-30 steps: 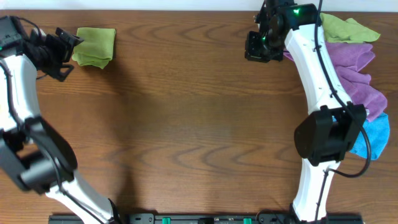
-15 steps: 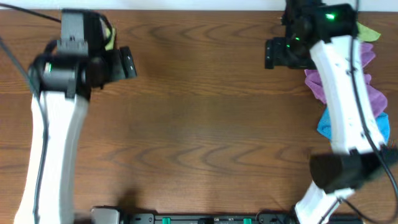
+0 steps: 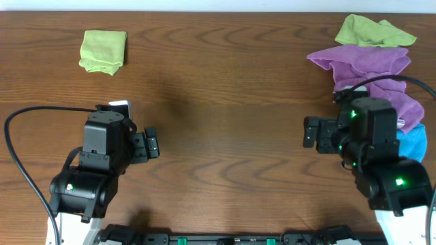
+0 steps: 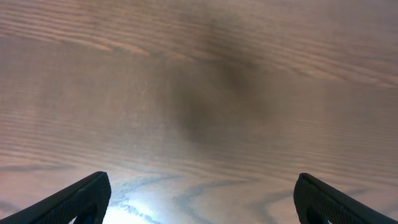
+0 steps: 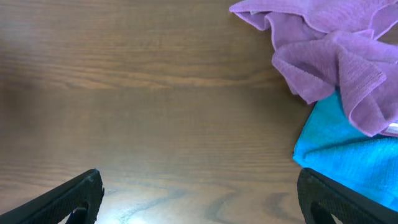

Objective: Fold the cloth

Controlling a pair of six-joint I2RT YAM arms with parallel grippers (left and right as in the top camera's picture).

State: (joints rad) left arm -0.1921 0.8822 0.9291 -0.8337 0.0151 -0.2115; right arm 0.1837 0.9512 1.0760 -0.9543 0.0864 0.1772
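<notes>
Nearest the bases, the left gripper [image 3: 154, 143] hangs over bare wood of the table [image 3: 225, 102], its fingers [image 4: 81, 199] spread wide with nothing between them. Across from it the right gripper [image 3: 308, 133] is just as wide apart and empty, its fingers [image 5: 68, 199] set at the edges of the wrist view above the wood. Just to that gripper's right lies a blue cloth [image 3: 412, 146], partly hidden under the arm. A crumpled purple cloth [image 3: 371, 64] overlaps its far edge; whether the purple is one cloth or two I cannot tell. Beyond it, at the far right, a lime-green cloth [image 3: 373, 30] lies rumpled, touching the purple. Well apart, at the far left, a folded green cloth [image 3: 103, 51] lies alone as a small square, touched by neither gripper.
</notes>
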